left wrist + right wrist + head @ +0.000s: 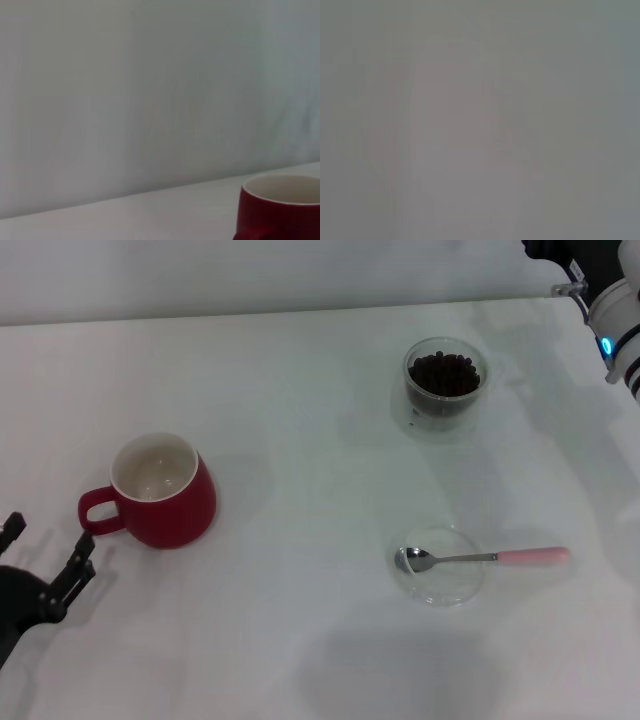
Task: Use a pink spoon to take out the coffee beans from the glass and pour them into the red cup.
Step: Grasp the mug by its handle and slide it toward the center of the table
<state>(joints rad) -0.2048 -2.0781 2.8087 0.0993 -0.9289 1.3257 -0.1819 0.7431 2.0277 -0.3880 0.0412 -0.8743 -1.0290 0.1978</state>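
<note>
Head view of the white worktop (300, 640) before any scooping. The pink spoon (485, 558) lies with its metal bowl resting in a flat clear dish (440, 585) and its pale pink handle reaching out over the dish rim toward the robot's right. The glass (444, 380), with the coffee beans (444, 374) heaped inside, stands farther back, well apart from the spoon. The red cup (162, 491) sits toward the robot's left, its loop handle turned to the left, its white inside showing no beans.

The left end effector (45, 562) moves low at the near left edge, just beside the cup handle, fingers spread apart and holding nothing; its wrist view shows only the cup rim (282, 187) against a plain wall. Of the right arm (615, 325) we see only a segment at the far right corner; we cannot tell how its end effector stands, and its wrist view shows nothing distinct.

We judge the step in hand to be grasping the red cup by its handle, with the left arm. To do it well, we would grip the loop handle firmly and keep the cup upright so it stays usable for pouring into.
</note>
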